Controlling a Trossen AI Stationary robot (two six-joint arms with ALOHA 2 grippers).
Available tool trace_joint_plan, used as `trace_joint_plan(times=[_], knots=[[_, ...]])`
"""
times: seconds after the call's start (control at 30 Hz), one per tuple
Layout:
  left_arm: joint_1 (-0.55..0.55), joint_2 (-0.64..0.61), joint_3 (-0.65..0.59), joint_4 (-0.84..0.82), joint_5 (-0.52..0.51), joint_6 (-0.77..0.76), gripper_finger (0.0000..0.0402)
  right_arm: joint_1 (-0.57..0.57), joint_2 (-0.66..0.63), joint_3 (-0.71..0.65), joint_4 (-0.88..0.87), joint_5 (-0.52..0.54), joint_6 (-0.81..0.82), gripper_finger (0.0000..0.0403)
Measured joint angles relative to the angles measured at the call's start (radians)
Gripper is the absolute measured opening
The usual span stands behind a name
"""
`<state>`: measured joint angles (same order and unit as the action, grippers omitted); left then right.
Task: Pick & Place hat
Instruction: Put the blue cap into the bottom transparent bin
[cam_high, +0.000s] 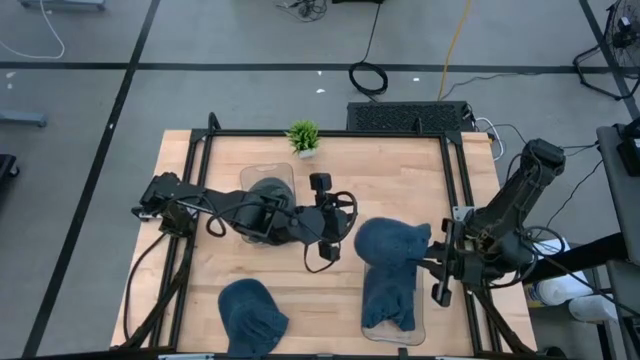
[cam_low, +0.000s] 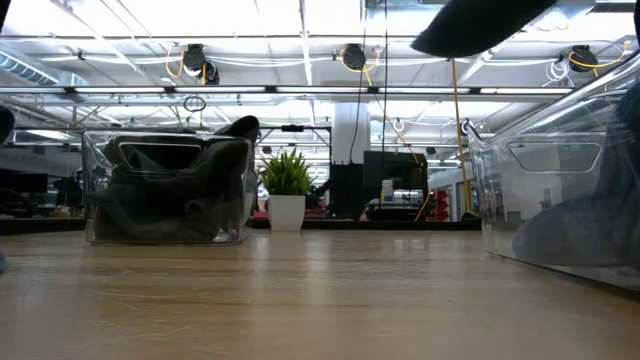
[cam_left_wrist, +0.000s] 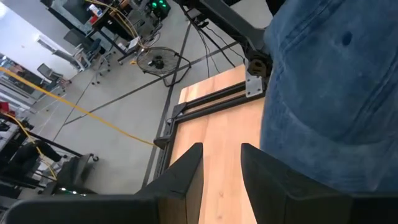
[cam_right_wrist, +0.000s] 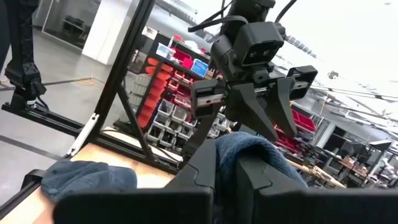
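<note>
Right pincer (cam_high: 432, 262) pinches the blue hat (cam_high: 385, 243) above a clear bin (cam_high: 395, 335).

The hat (cam_high: 386, 245) is soft, matt blue denim-like cloth. The table (cam_high: 400, 180) is pale, smooth wood with visible grain. The bins (cam_low: 165, 190) are clear, glossy plastic. The frame (cam_high: 330, 134) is black metal.

One hat (cam_high: 388, 243) over the right bin (cam_high: 420, 335), another (cam_high: 252, 312) left of it.

No readable text, no labels, no brands, no numbers on anything shown
</note>
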<state>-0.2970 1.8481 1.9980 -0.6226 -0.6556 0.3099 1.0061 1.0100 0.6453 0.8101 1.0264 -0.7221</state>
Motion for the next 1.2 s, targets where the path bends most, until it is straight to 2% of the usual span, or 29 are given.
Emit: trace_joint_plan(times=[1.2], knots=[[0.0,0.0,0.0,-0.001,0.001,0.0,0.0115,-0.001,0.0,0.0,0.0,-0.002,0.041,0.0007]])
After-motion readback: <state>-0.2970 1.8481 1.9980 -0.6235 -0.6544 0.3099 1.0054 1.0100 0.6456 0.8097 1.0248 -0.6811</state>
